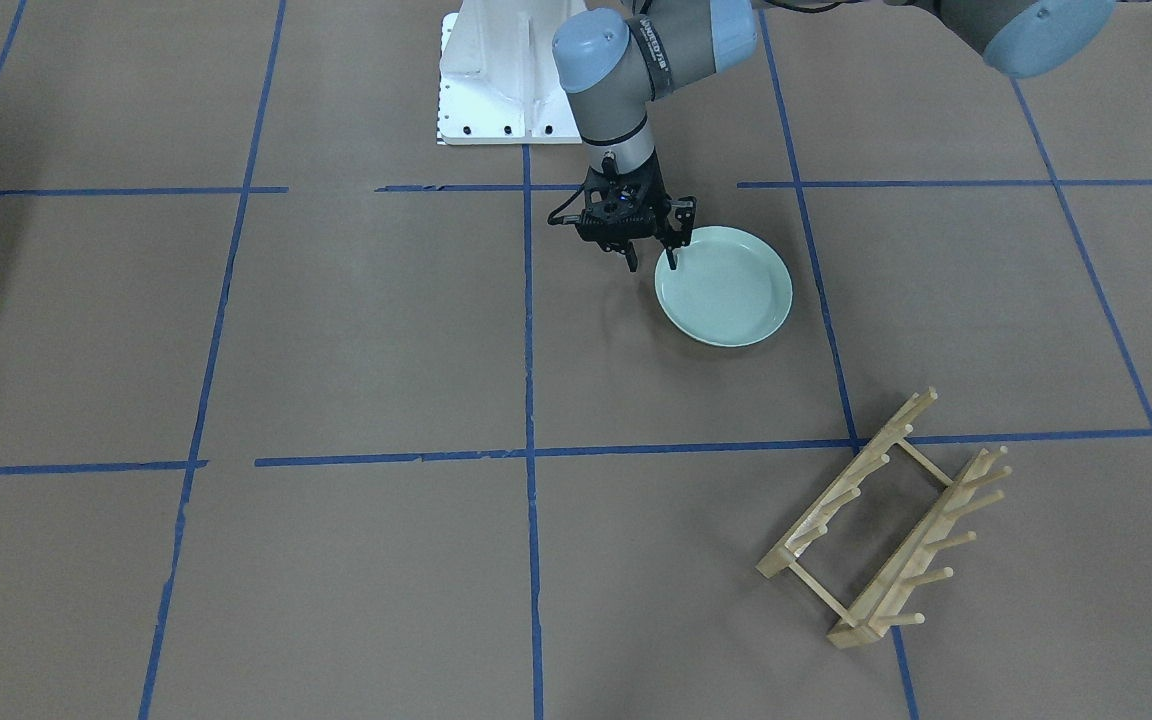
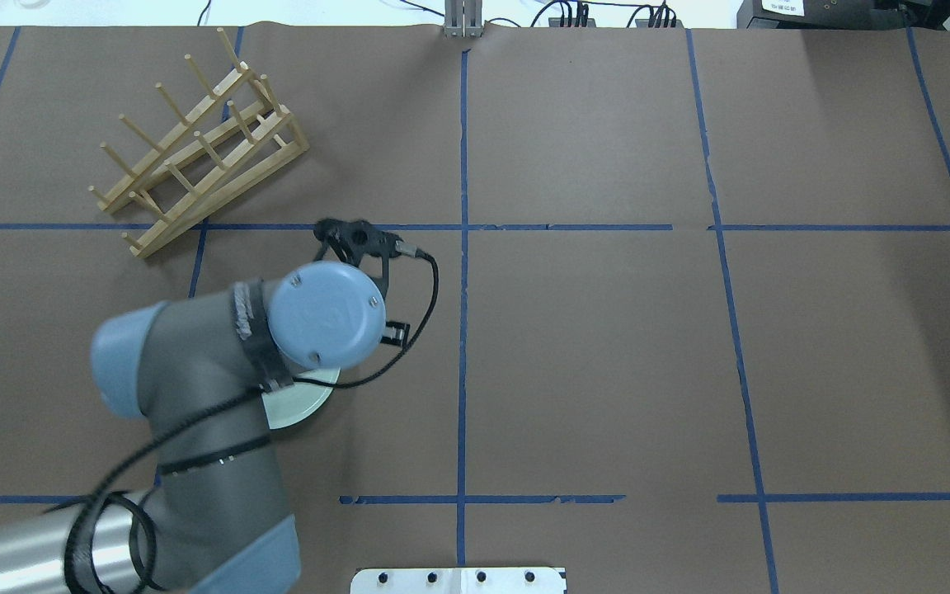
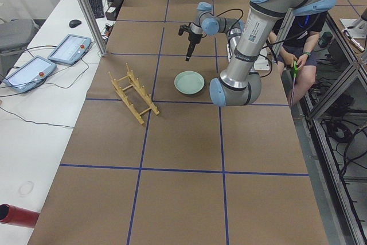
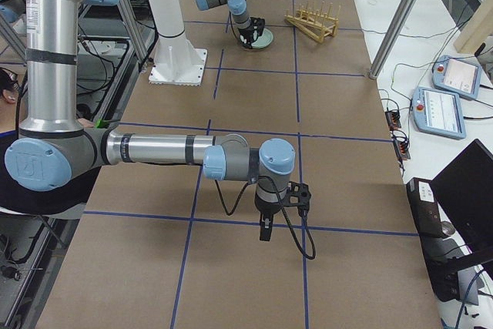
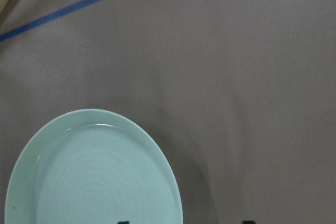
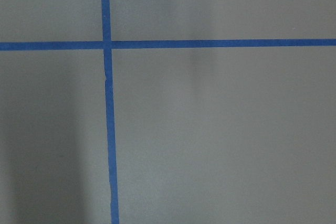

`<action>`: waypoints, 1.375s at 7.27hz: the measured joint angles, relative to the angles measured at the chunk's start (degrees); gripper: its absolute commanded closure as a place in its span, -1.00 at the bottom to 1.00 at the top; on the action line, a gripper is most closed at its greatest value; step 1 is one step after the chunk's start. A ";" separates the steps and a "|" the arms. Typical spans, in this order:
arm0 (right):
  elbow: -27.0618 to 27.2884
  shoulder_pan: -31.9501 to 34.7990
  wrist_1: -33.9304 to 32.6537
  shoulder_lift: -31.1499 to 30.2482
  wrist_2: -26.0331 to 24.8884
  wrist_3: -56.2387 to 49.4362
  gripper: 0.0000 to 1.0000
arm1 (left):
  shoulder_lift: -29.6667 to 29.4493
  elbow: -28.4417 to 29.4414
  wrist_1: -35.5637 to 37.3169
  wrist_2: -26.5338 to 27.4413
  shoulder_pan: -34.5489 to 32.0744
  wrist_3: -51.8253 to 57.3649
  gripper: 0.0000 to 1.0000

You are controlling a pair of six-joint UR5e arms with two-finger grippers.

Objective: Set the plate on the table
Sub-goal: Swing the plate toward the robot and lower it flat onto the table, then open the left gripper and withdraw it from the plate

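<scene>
The pale mint-green plate (image 1: pixel 726 288) lies flat on the brown table (image 1: pixel 336 330). It also shows in the left wrist view (image 5: pixel 100 177), and partly under the arm in the overhead view (image 2: pixel 303 402). My left gripper (image 1: pixel 652 262) points down at the plate's rim on the robot's-right side. It is open, with one finger over the rim and one outside it, and it holds nothing. My right gripper (image 4: pixel 266 230) hangs over bare table far from the plate. I cannot tell whether it is open or shut.
An empty wooden peg rack (image 1: pixel 886 525) stands on the table beyond the plate, away from the robot. The white pedestal base (image 1: pixel 496 85) is at the robot's edge. Blue tape lines (image 6: pixel 107 129) cross under the right wrist.
</scene>
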 measured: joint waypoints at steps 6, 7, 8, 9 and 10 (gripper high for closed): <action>0.00 0.00 0.00 0.00 0.02 -0.09 -1.00 | 9.13 -1.94 -10.17 -36.54 -40.63 36.50 -1.00; 0.00 0.00 0.00 0.00 0.01 -0.07 -1.00 | 14.01 2.06 -14.78 -41.57 -46.78 45.23 -1.00; 0.00 0.00 0.00 0.01 0.00 -0.03 -1.00 | 18.00 7.30 -17.16 -46.98 -52.81 53.71 -1.00; 0.00 0.00 0.00 0.00 0.00 -0.03 -1.00 | 22.88 10.81 -18.46 -50.60 -57.68 60.47 -1.00; 0.00 -0.01 0.00 0.01 0.00 -0.04 -1.00 | 27.61 12.87 -19.36 -50.56 -61.26 64.53 -1.00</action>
